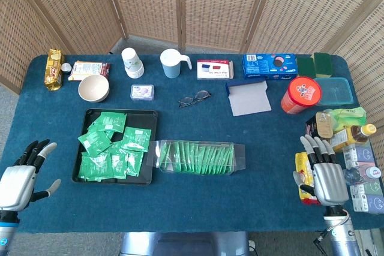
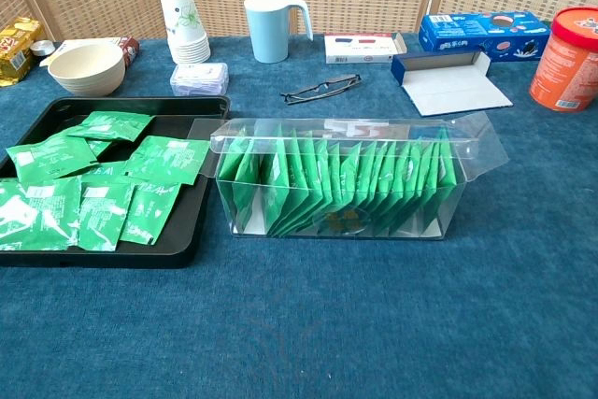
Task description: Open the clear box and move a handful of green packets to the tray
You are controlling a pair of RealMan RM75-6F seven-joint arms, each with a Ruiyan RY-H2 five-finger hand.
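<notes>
The clear box (image 1: 198, 157) (image 2: 341, 179) lies mid-table with its lid flaps open and a row of green packets (image 2: 336, 184) standing inside. Just left of it sits the black tray (image 1: 90, 115) (image 2: 201, 231), with several loose green packets (image 1: 114, 148) (image 2: 84, 184) spread in it. My left hand (image 1: 21, 178) hovers at the table's near left corner, fingers spread, holding nothing. My right hand (image 1: 324, 172) is at the near right edge, fingers straight and apart, also holding nothing. Neither hand shows in the chest view.
Along the back stand a bowl (image 1: 93, 88), stacked cups (image 1: 132, 62), a blue mug (image 1: 172, 63), glasses (image 1: 194, 98), an open carton (image 1: 249, 97) and a cookie box (image 1: 270, 65). A red canister (image 1: 300, 95), bottles (image 1: 345, 124) and snack packs crowd the right edge beside my right hand.
</notes>
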